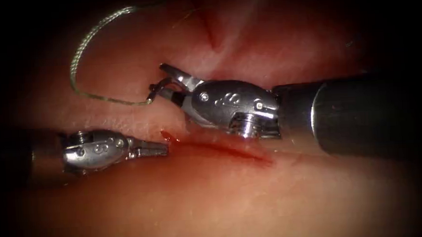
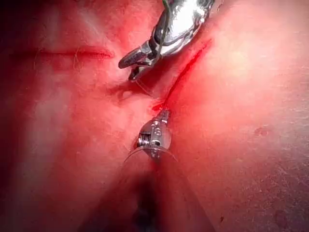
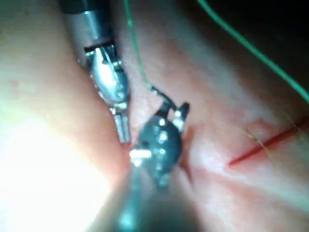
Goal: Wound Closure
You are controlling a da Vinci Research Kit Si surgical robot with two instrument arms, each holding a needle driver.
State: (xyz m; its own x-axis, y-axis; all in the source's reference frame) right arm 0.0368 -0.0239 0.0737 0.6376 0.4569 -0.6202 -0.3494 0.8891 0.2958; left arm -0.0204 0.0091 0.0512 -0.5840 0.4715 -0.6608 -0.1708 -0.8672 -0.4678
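- Two tools sit over the tissue (image 1: 215, 200), one on each side of the cut's (image 1: 232, 150) left end.
- The right tool (image 1: 167, 84) comes in from the right, above the cut. Its jaws are partly apart, and the needle (image 1: 159, 89) sits between them near its thread end.
- The needle is up off the tissue, not in it.
- The thread (image 1: 80, 53) runs from the needle to the left, hangs above the tissue, then curls up in a big loop toward the top.
- The left tool (image 1: 157, 149) lies low, just left of the cut. Its jaws are closed and hold nothing. Its tip is almost at the red fluid (image 1: 169, 135) at the cut's left end.
- From the left wrist, the left tool (image 2: 164, 115) points at the end of the cut (image 2: 186, 72), and the right tool (image 2: 133, 65) is above it.
- From the right wrist, the right tool (image 3: 170, 110) holds the needle (image 3: 161, 98), and the green thread (image 3: 135, 48) goes up from it. The left tool (image 3: 123, 130) is just beside it.
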